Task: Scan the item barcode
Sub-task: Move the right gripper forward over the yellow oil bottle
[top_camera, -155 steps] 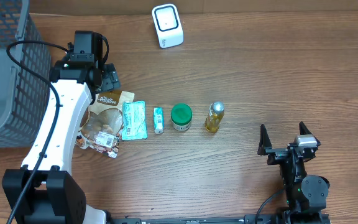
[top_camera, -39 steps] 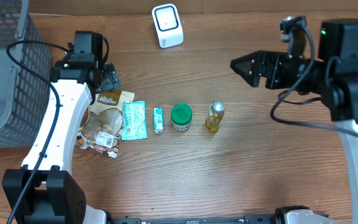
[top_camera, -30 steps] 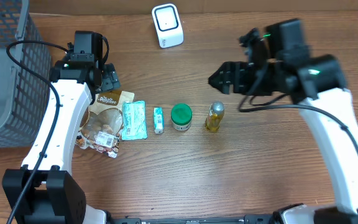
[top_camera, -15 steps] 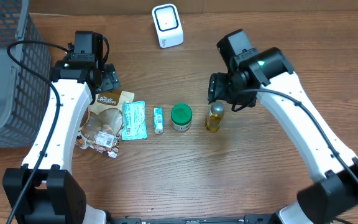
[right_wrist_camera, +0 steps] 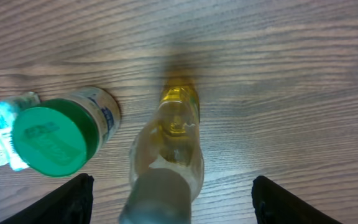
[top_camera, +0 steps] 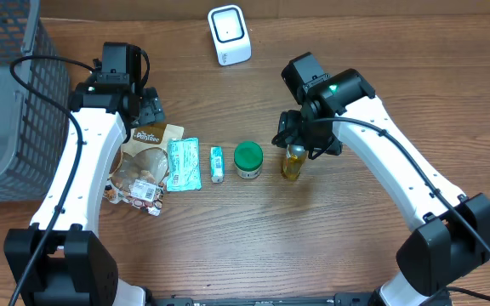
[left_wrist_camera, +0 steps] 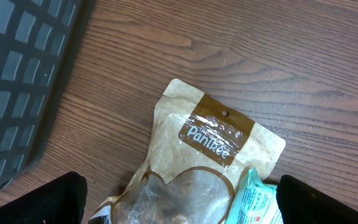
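straddles the upright bottle of yellow liquid (right_wrist_camera: 178,124) with right jaws wide apart, gripping nothing. hangs above the brown pantree pouch (left_wrist_camera: 210,137) with left jaws fully spread, empty.

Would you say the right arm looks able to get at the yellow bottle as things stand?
Probably yes. The right arm's fingers stand open over the yellow bottle, one on each side, with its top between. The green-lidded jar stands beside the bottle but apart from it.
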Controlling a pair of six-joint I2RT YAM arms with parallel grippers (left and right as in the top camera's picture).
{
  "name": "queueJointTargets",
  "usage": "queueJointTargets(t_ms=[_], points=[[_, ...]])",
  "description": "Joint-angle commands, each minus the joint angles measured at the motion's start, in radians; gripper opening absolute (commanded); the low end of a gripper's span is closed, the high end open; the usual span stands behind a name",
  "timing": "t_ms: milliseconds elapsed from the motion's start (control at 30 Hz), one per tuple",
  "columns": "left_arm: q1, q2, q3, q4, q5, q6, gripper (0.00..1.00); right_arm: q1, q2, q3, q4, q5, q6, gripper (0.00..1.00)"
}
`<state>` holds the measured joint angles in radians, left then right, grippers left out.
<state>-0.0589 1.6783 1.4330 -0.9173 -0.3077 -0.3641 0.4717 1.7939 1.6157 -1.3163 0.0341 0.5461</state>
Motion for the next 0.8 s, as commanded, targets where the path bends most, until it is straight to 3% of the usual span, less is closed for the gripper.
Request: queueJointTargets(t_ms=[0, 767], points=[[-0.007, 0.016, 0.003, 0.002, -0.013, 0.001, 1.0, 0.0, 0.0, -0.015, 0.013, 0.016, 0.008, 0.8], [-0.007, 0.016, 0.004, 0.002, -0.013, 0.001, 1.0, 0.048, 0.0, -0.098, 0.059, 0.017, 0.004, 0.83]])
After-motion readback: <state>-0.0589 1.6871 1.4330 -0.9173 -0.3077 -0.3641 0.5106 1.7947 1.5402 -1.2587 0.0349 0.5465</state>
